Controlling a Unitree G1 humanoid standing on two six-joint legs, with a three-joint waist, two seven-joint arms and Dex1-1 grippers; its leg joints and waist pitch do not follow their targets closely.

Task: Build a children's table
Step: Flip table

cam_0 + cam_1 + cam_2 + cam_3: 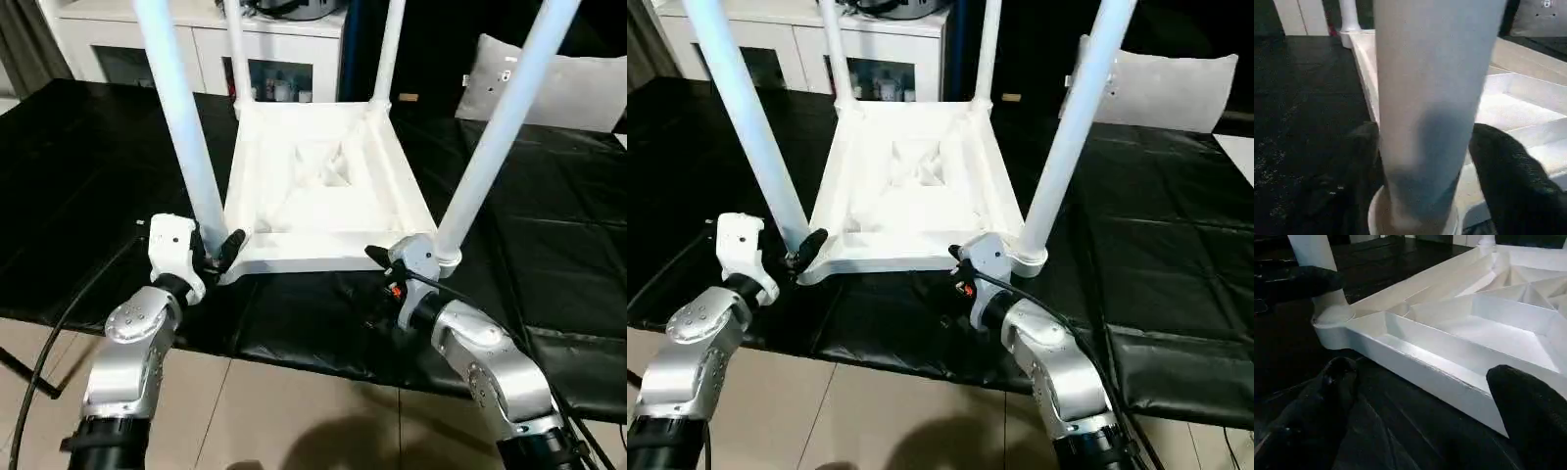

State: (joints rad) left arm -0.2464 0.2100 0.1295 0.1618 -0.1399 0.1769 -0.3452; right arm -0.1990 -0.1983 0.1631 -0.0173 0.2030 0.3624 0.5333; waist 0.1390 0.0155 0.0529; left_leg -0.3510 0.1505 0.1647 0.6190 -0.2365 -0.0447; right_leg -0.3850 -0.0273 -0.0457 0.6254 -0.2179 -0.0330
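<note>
The children's table lies upside down on the black-covered work surface, its ribbed white top point(294, 262) facing up. All four white legs stand in the corner sockets: near-left leg point(186, 127), near-right leg point(490, 147), and two far legs point(235, 49) point(389, 49). My left gripper point(217, 250) is at the base of the near-left leg point(1425, 98), and its black fingers point(1508, 171) press against both sides just above the socket. My right gripper point(384, 266) stands open beside the near-right corner. In the right wrist view its fingers point(1327, 396) are spread before the top's near rim point(1440, 377), holding nothing.
A white glass-door cabinet point(118, 49) stands behind the work surface, and a grey cushion point(558, 83) lies at the back right. The black cover point(88, 176) ends at the front edge, with tiled floor point(294, 411) below. A black cable point(59, 333) hangs at my left arm.
</note>
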